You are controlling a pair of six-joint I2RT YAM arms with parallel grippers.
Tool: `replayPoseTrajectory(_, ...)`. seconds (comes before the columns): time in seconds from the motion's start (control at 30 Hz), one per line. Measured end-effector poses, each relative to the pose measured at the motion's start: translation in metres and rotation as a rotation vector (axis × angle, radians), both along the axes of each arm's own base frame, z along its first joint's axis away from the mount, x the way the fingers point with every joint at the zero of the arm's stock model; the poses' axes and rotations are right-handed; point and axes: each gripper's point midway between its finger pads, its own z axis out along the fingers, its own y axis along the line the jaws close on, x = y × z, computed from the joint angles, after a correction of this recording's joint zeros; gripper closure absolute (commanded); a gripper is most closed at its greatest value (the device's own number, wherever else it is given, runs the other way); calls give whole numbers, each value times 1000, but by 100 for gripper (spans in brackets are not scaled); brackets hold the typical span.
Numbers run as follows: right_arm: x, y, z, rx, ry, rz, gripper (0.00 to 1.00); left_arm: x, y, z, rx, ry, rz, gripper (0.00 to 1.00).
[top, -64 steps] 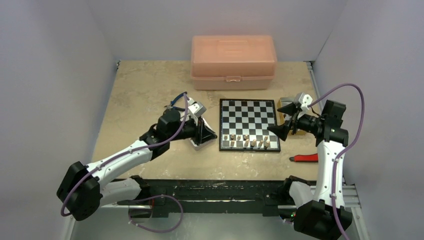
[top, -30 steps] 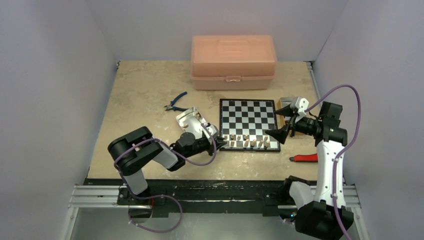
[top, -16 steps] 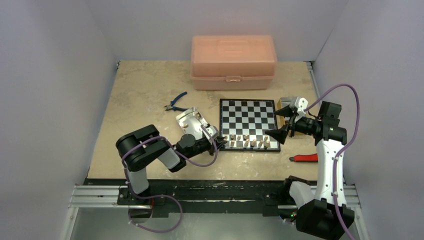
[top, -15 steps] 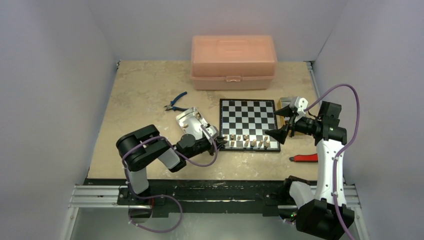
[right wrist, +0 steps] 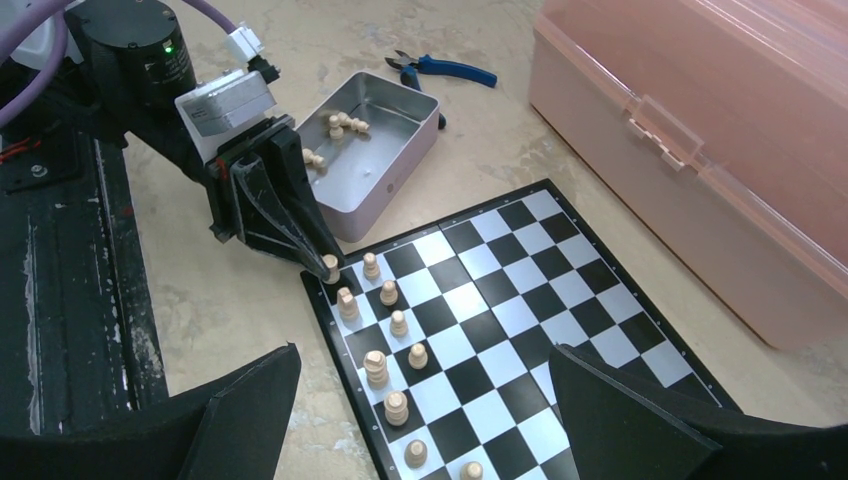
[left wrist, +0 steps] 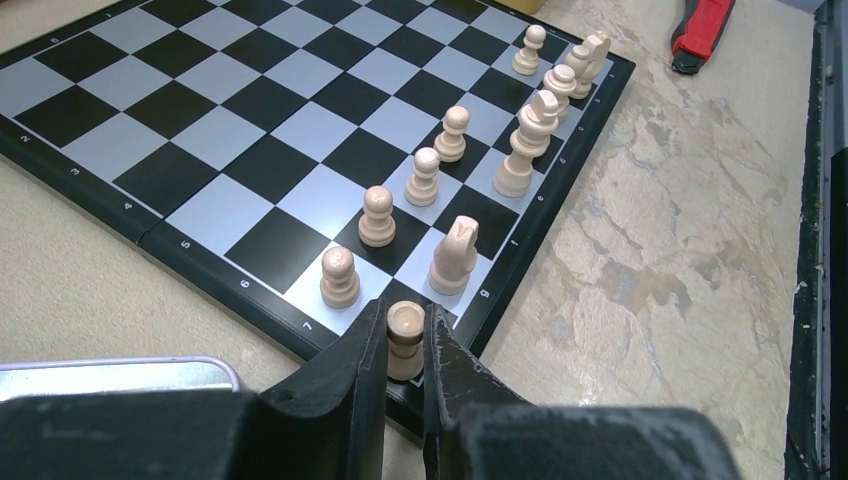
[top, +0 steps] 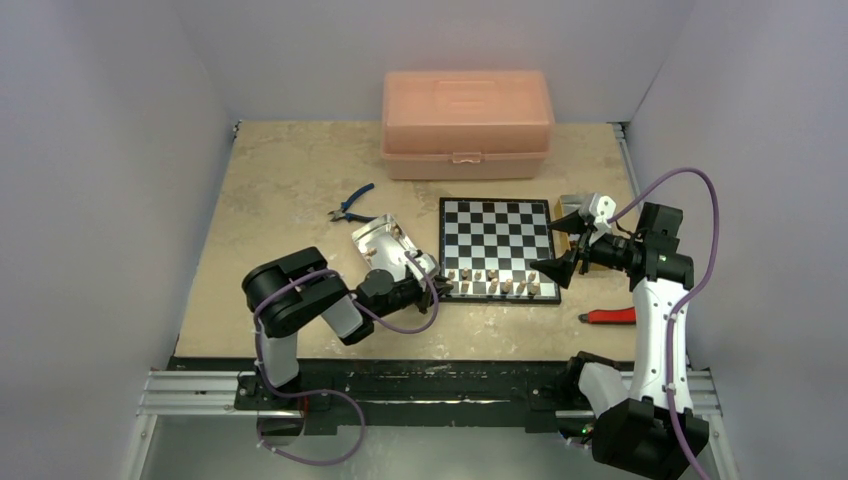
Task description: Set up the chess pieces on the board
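Note:
The board (top: 497, 235) lies mid-table, with several light tan chess pieces (top: 492, 280) on its two nearest rows. In the left wrist view my left gripper (left wrist: 405, 322) is shut on a tan rook-like piece (left wrist: 405, 340) that stands at the board's (left wrist: 250, 110) near left corner, beside a knight (left wrist: 455, 255) and a line of pawns (left wrist: 378, 215). In the top view the left gripper (top: 437, 285) sits low at that corner. My right gripper (top: 563, 245) is open and empty, hovering off the board's right edge; its view (right wrist: 422, 352) looks across the board (right wrist: 560, 320).
An open metal tin (top: 385, 245) with several tan pieces (right wrist: 340, 125) stands left of the board. A large pink box (top: 467, 120) stands behind it. Blue pliers (top: 352, 205) lie left of the tin. A red-handled tool (top: 610, 316) lies near the right arm.
My left gripper went from the tin down to the board's near left corner with a tan piece. Its elbow has since shifted slightly right. The right arm has hardly moved.

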Motion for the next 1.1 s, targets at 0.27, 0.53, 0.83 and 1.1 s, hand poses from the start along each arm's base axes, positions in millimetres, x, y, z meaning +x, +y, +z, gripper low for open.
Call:
replayPoseTrajectory(0.27,0,0,0,-2,-2,1,1,0,-4,-2,0,3,-4,84)
replayPoseTrajectory(0.53,0,0,0,-2,-1,2,1,2,-3,-1,-3,7,7,67)
replayPoseTrajectory(0.83,-1,1,-1,-2,1,6,1,2,0,-1,-6,15,23,61)
replayPoseTrajectory(1.1,-1,2,-1,-3,-2,9,1,-10,15,35,-63,-22,23,66)
